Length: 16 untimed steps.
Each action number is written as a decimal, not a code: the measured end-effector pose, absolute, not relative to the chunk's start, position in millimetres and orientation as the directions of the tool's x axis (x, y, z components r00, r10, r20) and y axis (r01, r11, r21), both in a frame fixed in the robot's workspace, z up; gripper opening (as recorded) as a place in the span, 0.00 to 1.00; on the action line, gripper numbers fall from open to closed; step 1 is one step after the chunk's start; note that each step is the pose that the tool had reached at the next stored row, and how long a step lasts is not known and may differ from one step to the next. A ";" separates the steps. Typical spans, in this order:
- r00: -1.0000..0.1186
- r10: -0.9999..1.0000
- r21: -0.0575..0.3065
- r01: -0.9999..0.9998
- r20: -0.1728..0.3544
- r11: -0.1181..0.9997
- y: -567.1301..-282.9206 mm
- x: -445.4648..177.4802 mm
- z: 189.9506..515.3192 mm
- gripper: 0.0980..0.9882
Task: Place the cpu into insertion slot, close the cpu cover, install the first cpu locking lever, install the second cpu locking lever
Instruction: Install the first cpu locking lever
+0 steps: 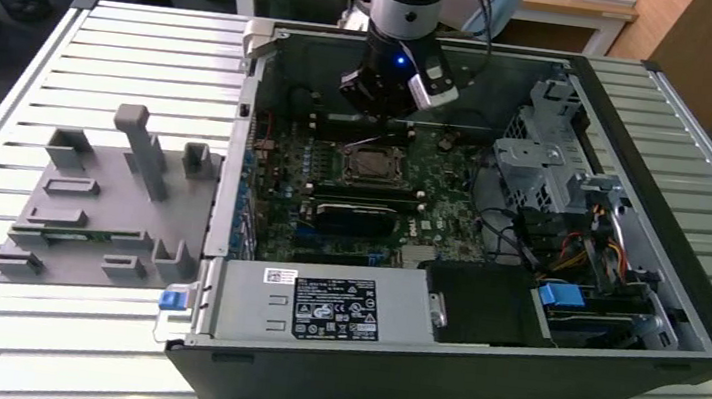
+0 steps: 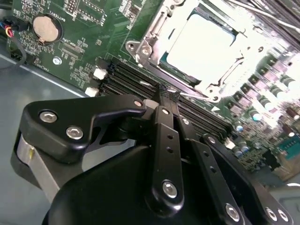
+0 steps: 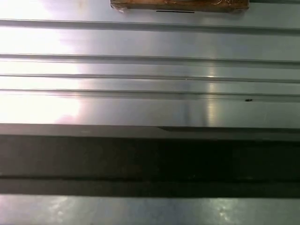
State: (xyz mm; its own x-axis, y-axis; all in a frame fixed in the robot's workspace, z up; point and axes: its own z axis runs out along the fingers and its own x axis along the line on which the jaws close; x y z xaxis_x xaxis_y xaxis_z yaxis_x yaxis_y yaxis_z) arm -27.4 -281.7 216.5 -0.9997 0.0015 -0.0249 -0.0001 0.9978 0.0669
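Note:
An open computer case lies on the table with its green circuit board [image 1: 432, 183] facing up. The cpu [image 2: 202, 46], bright silvery, sits in the insertion slot [image 1: 371, 167]. The silver cpu cover [image 2: 152, 40] lies flat around it. My gripper [image 2: 163, 93] hangs just off the socket's edge, over the memory slots, with its black fingers [image 2: 165, 136] pressed together and nothing held. A thin metal lever [image 2: 197, 97] sticks out from the socket's corner over the memory slots, right beside the fingertips. In the exterior view the gripper [image 1: 380, 122] is above the board, just behind the socket.
A grey fixture tray [image 1: 101, 201] stands at the exterior view's left. Inside the case are a power supply [image 1: 317, 306], a drive cage [image 1: 548, 166], a long black module [image 1: 362, 210], memory slots [image 2: 126, 77] and a coin battery [image 2: 46, 28]. Slatted metal table [image 3: 150, 61].

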 end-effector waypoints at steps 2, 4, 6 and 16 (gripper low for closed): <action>-1.000 0.002 0.067 0.000 -0.025 0.998 -281.5 -25.5 213.5 0.01; -1.000 0.002 0.067 0.000 -0.025 0.998 -281.3 -24.0 210.9 0.01; -1.000 0.002 0.067 0.000 -0.025 0.998 -281.2 -23.0 208.6 0.01; -1.000 0.001 0.066 0.000 -0.024 0.998 -281.0 -21.6 201.0 0.01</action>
